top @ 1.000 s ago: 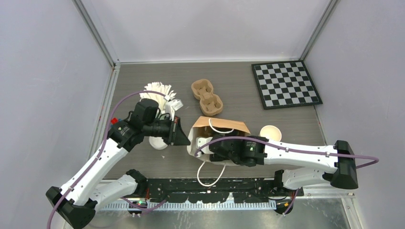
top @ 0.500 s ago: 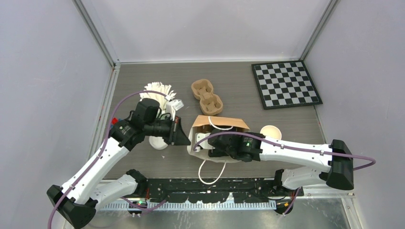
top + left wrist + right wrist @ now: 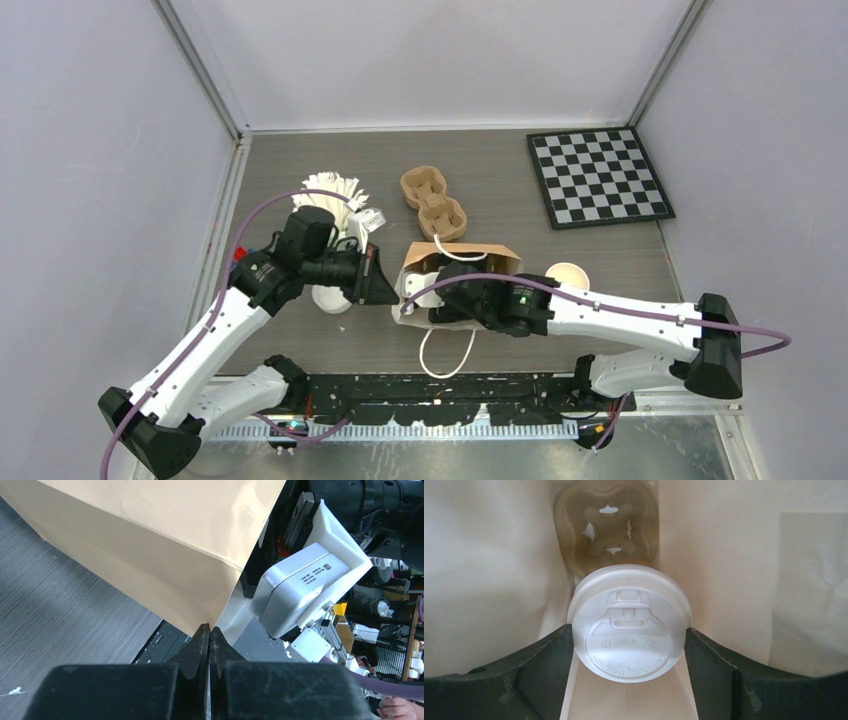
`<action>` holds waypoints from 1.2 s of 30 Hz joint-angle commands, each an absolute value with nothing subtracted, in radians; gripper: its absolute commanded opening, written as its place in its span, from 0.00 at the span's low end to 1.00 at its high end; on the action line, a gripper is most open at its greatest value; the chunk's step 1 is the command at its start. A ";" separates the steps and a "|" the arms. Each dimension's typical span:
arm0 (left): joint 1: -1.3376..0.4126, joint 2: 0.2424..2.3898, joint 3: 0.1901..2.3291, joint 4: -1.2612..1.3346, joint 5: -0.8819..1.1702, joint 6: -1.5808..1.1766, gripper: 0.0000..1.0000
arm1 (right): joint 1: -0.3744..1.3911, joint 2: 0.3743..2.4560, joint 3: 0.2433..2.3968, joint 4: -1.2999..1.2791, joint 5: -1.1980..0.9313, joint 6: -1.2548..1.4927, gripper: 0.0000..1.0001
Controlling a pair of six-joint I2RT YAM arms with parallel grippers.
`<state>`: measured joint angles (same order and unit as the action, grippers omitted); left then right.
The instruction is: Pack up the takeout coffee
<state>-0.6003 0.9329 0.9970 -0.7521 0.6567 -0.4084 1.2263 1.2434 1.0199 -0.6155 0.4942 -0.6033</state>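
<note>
R end effector (image 3: pixel 628 641), inside the paper bag (image 3: pixel 484 555), grips the takeout coffee (image 3: pixel 628 630) at its lid, w/ the cup carrier (image 3: pixel 606 525) beyond it. L end effector (image 3: pixel 209 635) is pinched closed on the bag edge. Go in straight, cup upright; release only once seated in a well.

Inside the brown kraft paper bag (image 3: pixel 465 258), the way ahead is blocked by a brown moulded-pulp cup carrier (image 3: pixel 606 525) at the far end, and both sides are closed in by the bag's pale walls. The gap of the right end effector (image 3: pixel 629 635) is filled by the takeout cup (image 3: pixel 626 615) with a round white plastic lid. The bag's left edge is pinched by the left end effector (image 3: pixel 209 630). Just right of the bag, an open lidless paper cup (image 3: pixel 567 277) is found. The grey surface (image 3: pixel 335 345) lies bare between a second pulp carrier (image 3: pixel 433 203) and the checkered board (image 3: pixel 598 177).
</note>
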 commanded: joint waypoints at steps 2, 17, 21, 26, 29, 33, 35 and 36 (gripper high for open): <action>-0.605 0.921 1.002 -0.757 0.684 -0.381 0.00 | 1.213 1.263 0.994 -0.461 0.539 -0.658 0.71; -0.610 0.918 1.002 -0.767 0.683 -0.376 0.00 | 1.182 1.256 0.974 -0.466 0.504 -0.611 0.72; -0.613 0.927 1.013 -0.769 0.675 -0.370 0.00 | 1.182 1.240 1.036 -0.523 0.480 -0.609 0.72; -0.612 0.928 1.024 -0.783 0.663 -0.370 0.00 | 1.184 1.202 1.058 -0.614 0.466 -0.585 0.72; -0.612 0.927 1.027 -0.794 0.661 -0.366 0.00 | 1.183 1.179 1.071 -0.681 0.451 -0.574 0.72; -0.613 0.919 1.027 -0.802 0.651 -0.359 0.00 | 1.183 1.152 1.071 -0.736 0.399 -0.560 0.72; -0.613 0.919 1.026 -0.802 0.653 -0.361 0.00 | 1.183 1.158 1.071 -0.735 0.394 -0.570 0.72; -0.613 0.919 1.027 -0.798 0.654 -0.364 0.00 | 1.183 1.163 1.069 -0.727 0.397 -0.580 0.72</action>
<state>-0.6086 0.9318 0.9970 -0.7815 0.6525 -0.3820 1.1873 1.1805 1.0252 -0.7036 0.4160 -0.5762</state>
